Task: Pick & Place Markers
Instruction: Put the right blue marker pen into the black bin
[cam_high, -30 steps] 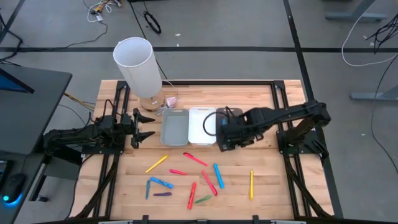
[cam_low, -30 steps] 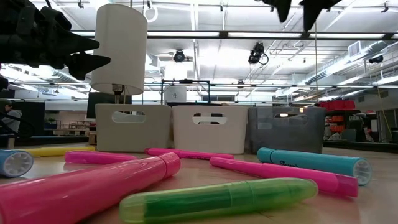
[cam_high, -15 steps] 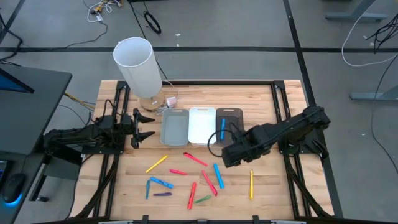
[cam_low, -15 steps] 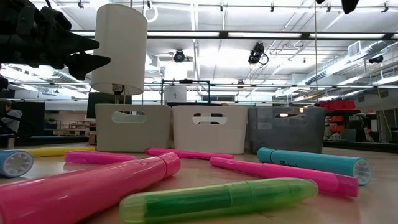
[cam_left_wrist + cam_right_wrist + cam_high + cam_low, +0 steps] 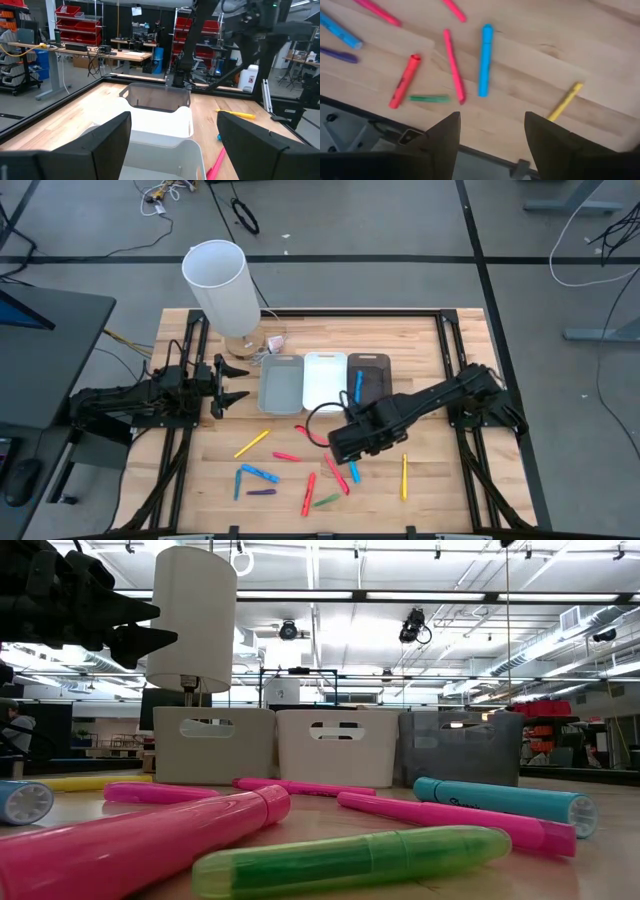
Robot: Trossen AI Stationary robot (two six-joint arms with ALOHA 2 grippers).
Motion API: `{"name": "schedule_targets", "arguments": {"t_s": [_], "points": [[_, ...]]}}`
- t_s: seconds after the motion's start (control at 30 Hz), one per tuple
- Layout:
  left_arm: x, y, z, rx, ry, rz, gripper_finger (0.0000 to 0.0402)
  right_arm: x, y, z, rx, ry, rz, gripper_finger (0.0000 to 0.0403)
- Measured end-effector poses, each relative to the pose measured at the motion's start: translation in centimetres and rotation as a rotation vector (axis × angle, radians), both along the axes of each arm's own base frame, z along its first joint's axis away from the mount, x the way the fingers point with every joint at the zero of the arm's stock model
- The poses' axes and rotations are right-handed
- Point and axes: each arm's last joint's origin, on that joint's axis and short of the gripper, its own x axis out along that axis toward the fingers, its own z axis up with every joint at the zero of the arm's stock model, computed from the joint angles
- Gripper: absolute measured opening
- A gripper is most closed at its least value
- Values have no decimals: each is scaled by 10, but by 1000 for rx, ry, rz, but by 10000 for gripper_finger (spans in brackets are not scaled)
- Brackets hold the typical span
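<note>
The markers lie loose on the wooden table near its front edge: a blue marker (image 5: 484,60), a pink one (image 5: 454,65), a red one (image 5: 404,80), a green one (image 5: 429,98) and a yellow one (image 5: 565,101). Another blue marker (image 5: 357,387) lies inside the dark bin (image 5: 372,368). My right gripper (image 5: 492,145) is open and hovers above the scattered markers (image 5: 330,475), touching nothing. My left gripper (image 5: 228,385) is open and waits at the table's left, pointing at the grey bin (image 5: 280,383).
Three bins stand in a row at the table's middle: grey, white (image 5: 322,380) and dark. A tall white cylinder (image 5: 222,285) stands behind the grey bin. More markers lie left of my right gripper: a yellow one (image 5: 252,443), blue ones (image 5: 258,473) and a purple one (image 5: 261,492).
My right gripper has moved from above the dark bin toward the table's near edge and somewhat left, ending over the scattered markers. With the arm off the bin, a blue marker shows lying in it. My left arm kept still.
</note>
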Motion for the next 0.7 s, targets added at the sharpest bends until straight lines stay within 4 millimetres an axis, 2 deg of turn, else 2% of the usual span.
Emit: {"name": "schedule_targets", "arguments": {"t_s": [0.2, 0.7], "points": [[0, 0, 0, 0, 0, 0, 303, 14, 10, -7, 4, 8, 9, 221], [0, 0, 0, 0, 0, 0, 303, 15, 24, -42, -8, 51, -12, 221]]}}
